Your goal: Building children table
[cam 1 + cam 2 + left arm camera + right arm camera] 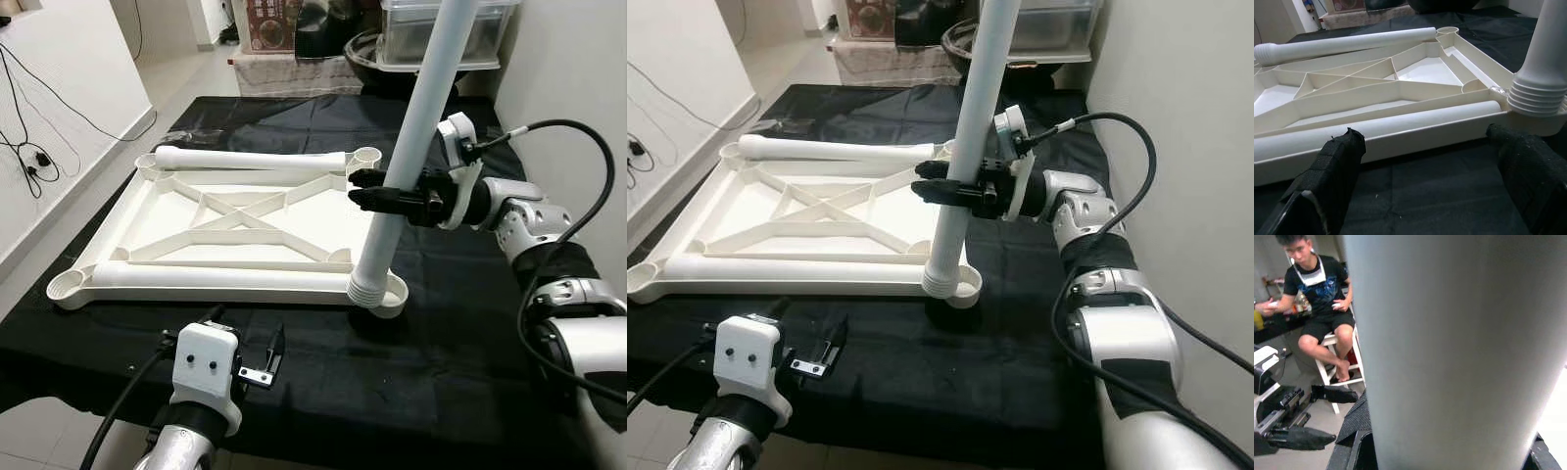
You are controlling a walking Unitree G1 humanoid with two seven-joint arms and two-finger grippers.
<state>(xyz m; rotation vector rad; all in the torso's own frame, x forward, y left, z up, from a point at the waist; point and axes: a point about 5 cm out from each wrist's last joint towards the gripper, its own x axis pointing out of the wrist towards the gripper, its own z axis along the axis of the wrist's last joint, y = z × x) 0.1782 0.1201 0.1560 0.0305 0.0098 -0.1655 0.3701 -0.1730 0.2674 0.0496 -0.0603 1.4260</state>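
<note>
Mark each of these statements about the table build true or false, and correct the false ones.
1. The right pincer is shut on the upright leg. True.
2. The upright leg stands in the near right corner socket of the tabletop. True.
3. The left pincer is shut on a leg. False: it is open, holding nothing, near the tabletop's front edge.
4. Two more legs, the far leg and the near leg, lie flat on the upturned tabletop. True.
5. The tabletop rests on bare wood. False: it lies on a black cloth.
</note>
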